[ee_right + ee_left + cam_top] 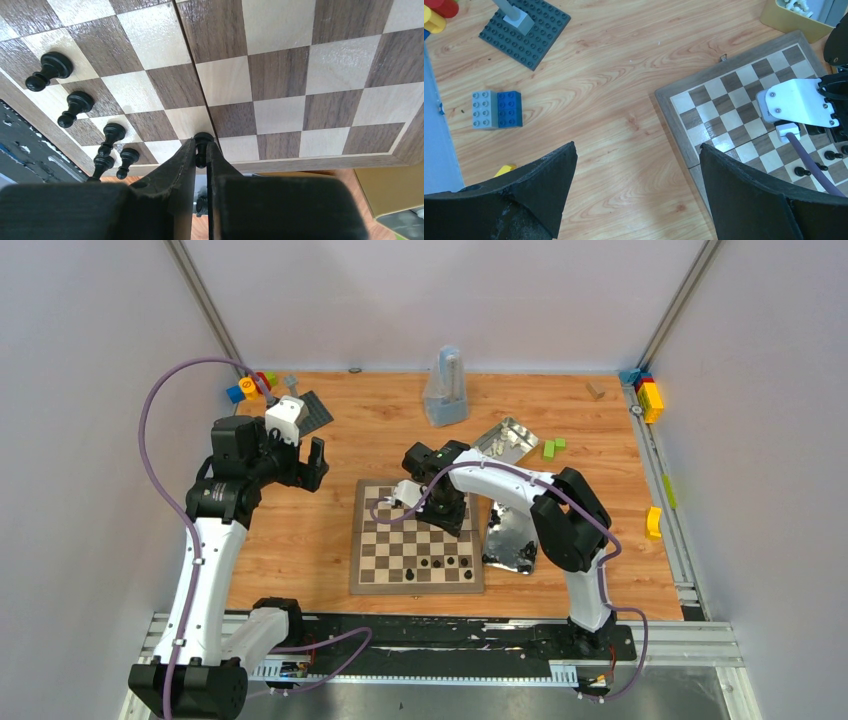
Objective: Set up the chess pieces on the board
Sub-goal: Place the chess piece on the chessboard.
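Observation:
The board (400, 540) lies at the table's middle. My right gripper (201, 142) is shut on a black pawn (202, 149), pinched between both fingertips over a cream square near the board's edge. In the top view that gripper (450, 516) points down over the board's right half. Several other black chess pieces (75, 107) stand along the near rows (446, 562). My left gripper (637, 146) hangs open and empty above bare wood just left of the board (724, 105), raised at the left (318, 462).
A metal tin (505, 440) holding pale pieces sits behind the board, and another tin (512, 542) lies at its right. A grey studded plate (524, 32), a blue-grey block (497, 109), green blocks (553, 447) and a clear bag (445, 392) lie around.

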### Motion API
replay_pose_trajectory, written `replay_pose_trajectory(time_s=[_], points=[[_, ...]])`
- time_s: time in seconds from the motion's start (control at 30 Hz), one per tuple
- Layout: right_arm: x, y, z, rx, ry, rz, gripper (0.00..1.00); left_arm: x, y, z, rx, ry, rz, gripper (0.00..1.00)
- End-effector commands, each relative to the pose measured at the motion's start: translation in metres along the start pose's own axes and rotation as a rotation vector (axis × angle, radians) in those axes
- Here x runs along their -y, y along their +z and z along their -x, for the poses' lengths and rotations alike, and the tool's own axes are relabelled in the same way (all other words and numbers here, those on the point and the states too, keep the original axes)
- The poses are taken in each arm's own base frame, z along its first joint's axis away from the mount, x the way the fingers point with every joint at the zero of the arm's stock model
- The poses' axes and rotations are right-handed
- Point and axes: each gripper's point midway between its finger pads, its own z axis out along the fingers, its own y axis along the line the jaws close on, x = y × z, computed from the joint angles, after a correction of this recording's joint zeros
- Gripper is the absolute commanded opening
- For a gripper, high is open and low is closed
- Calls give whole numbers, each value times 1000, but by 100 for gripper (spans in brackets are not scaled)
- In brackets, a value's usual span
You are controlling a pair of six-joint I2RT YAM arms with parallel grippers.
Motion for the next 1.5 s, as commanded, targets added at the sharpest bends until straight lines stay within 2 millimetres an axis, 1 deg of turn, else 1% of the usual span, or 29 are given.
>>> replay_pose_trajectory(time_s=[0.0, 0.2, 0.37, 0.47, 0.6, 0.7, 0.77, 0.83, 0.97, 1.27, 1.47], points=[[-2, -20, 13, 80, 11, -6, 8, -2, 1, 7, 35, -4, 2, 100], [-4, -30, 23, 105, 12, -5, 2, -4, 0, 8, 37, -7, 16, 100], [-16, -36, 43, 128, -21, -4, 2, -11, -1, 8, 38, -29, 53, 100], [-26, -37, 57, 134, -54, -2, 2, -28, -6, 9, 45, -73, 113, 100], [-38, -36, 75, 140, -99, -3, 3, -43, -11, 11, 57, -127, 162, 100], [-48, -32, 84, 130, -127, 6, 3, -52, -14, 11, 63, -160, 190, 100], [-54, -28, 88, 119, -146, 10, 4, -62, -18, 10, 66, -190, 217, 100], [-59, -23, 90, 107, -159, 13, 4, -67, -18, 8, 66, -214, 227, 100], [-65, -14, 92, 88, -173, 26, 5, -73, -17, 5, 63, -249, 228, 100], [-82, -3, 95, 66, -207, 51, 6, -77, -17, 5, 77, -267, 226, 100], [-89, 2, 95, 49, -223, 58, 6, -78, -18, 3, 77, -270, 224, 100]])
